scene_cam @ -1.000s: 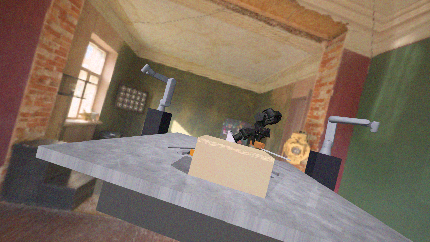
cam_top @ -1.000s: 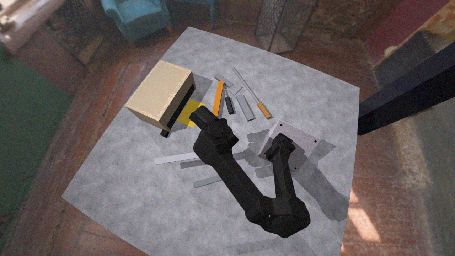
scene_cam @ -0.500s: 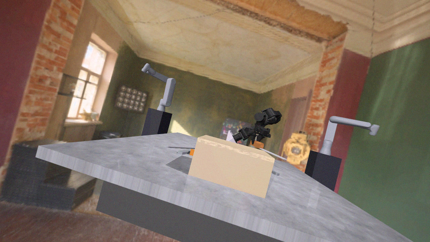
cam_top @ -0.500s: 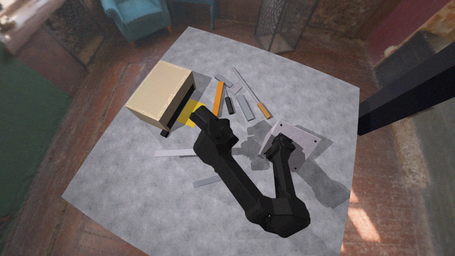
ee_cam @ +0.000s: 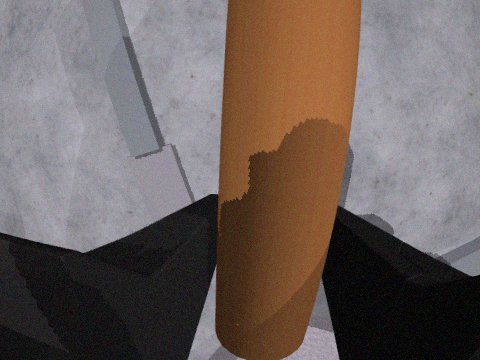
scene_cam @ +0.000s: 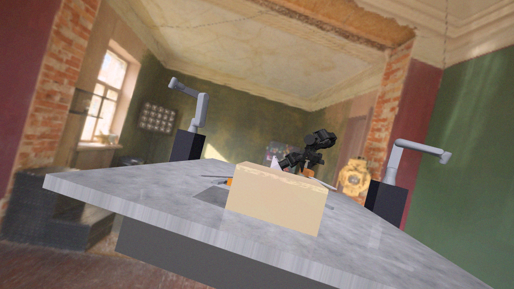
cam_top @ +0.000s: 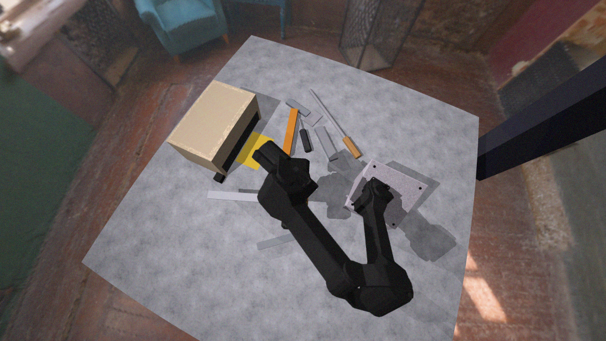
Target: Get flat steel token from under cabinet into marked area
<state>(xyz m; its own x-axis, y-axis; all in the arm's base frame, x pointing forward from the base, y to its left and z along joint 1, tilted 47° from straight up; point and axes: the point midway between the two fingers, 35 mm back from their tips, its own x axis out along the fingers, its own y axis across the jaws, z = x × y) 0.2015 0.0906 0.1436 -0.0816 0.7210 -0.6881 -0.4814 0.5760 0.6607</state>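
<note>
My gripper (ee_cam: 271, 212) (scene_cam: 306, 167) is shut on the brown round handle (ee_cam: 290, 107) (scene_cam: 307, 173) of a long tool. Its pale flat blade (cam_top: 230, 195) (scene_cam: 325, 184) sticks out level, a little above the table, to the near side of the yellow marked area (cam_top: 250, 148). In the top view my black arm (cam_top: 296, 211) hides the fingers and handle. The tan cabinet (cam_top: 211, 122) (scene_cam: 276, 201) stands at the table's far left, with a dark slot (cam_top: 239, 146) along its bottom front. The steel token is not visible in any view.
Loose tools lie right of the marked area: an orange bar (cam_top: 290, 130), a short black handle (cam_top: 305, 139), grey strips (cam_top: 325, 141) (cam_top: 298, 105) and a thin rod with a brown handle (cam_top: 352, 147). Another grey strip (cam_top: 275, 241) (ee_cam: 120, 100) lies near my arm. A black end (cam_top: 218, 178) sticks out at the cabinet's near corner.
</note>
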